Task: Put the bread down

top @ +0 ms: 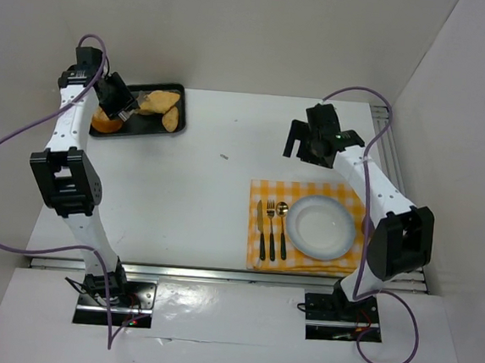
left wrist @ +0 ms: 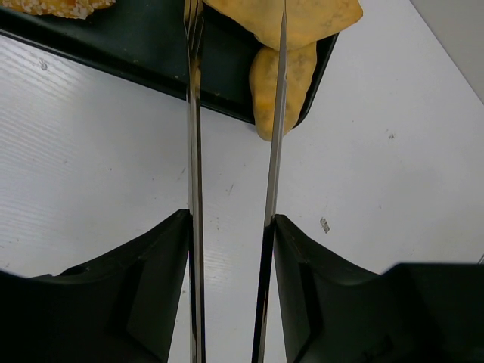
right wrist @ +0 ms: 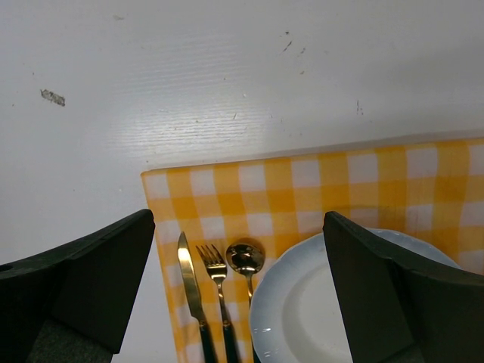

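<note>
Several pieces of golden bread [top: 158, 102] lie in a black tray [top: 136, 131] at the far left. My left gripper [top: 120, 105] is over the tray, part open, holding a pair of metal tongs [left wrist: 194, 151]. In the left wrist view the gripper [left wrist: 231, 227] holds the two tong blades apart, and they reach over a bread piece [left wrist: 281, 83] at the tray's edge [left wrist: 151, 72]. The blade tips run out of view. My right gripper [top: 301, 144] is open and empty above the table, at the far-left corner of the yellow checked placemat [top: 309, 192]. It also shows in the right wrist view [right wrist: 238, 227].
A white plate [top: 321, 227] sits on the placemat, with a knife [top: 258, 225], fork [top: 270, 226] and spoon [top: 282, 227] to its left. The plate [right wrist: 318, 318] and the cutlery [right wrist: 219, 302] also show in the right wrist view. White walls enclose the table on three sides.
</note>
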Controlling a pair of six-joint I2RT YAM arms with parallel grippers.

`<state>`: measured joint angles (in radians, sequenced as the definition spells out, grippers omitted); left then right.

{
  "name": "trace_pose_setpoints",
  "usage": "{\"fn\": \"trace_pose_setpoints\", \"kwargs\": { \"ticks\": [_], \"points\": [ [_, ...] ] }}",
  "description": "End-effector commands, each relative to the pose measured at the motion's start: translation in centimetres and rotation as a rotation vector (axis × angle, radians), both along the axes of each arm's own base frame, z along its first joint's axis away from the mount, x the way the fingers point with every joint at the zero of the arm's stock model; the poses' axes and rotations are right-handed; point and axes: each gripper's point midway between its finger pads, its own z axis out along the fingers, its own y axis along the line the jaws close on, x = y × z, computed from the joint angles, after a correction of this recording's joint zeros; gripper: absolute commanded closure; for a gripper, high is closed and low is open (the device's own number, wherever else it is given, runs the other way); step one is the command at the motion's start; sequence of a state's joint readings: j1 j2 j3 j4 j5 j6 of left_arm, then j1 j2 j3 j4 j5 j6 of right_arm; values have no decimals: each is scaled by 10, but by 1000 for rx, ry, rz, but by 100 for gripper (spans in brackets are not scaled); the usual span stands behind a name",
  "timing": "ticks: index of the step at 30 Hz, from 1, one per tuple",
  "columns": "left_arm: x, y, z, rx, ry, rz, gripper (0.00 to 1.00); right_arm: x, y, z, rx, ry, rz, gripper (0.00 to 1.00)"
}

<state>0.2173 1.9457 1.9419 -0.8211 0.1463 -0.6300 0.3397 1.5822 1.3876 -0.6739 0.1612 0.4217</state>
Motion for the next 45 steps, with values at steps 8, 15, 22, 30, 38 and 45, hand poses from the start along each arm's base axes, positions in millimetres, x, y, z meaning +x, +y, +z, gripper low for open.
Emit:
{"fn": "trace_pose_setpoints", "kwargs": {
  "ticks": [8, 15, 22, 30, 38, 45],
  "points": [
    [23, 16, 9, 0, -56, 33, 40, 18, 2, 19, 2, -53, -2, 0],
    [31, 15, -10, -33, -27, -1, 39, 21, 5, 14, 5, -40, 4, 0],
    [40, 10, -14, -64, -56, -21, 47, 25, 7, 17, 5, -42, 4, 0],
    [34, 12, 17, -47, -122, -27, 85, 25, 7, 17, 17, -41, -9, 0],
    [-7, -1, 92, 3, -267, -116, 100, 19, 7, 37, 38, -79, -3, 0],
    [-88, -101, 96, -32, -322, -518, 100, 11, -5, 107, 44, -219, -29, 0]
  ]
}}
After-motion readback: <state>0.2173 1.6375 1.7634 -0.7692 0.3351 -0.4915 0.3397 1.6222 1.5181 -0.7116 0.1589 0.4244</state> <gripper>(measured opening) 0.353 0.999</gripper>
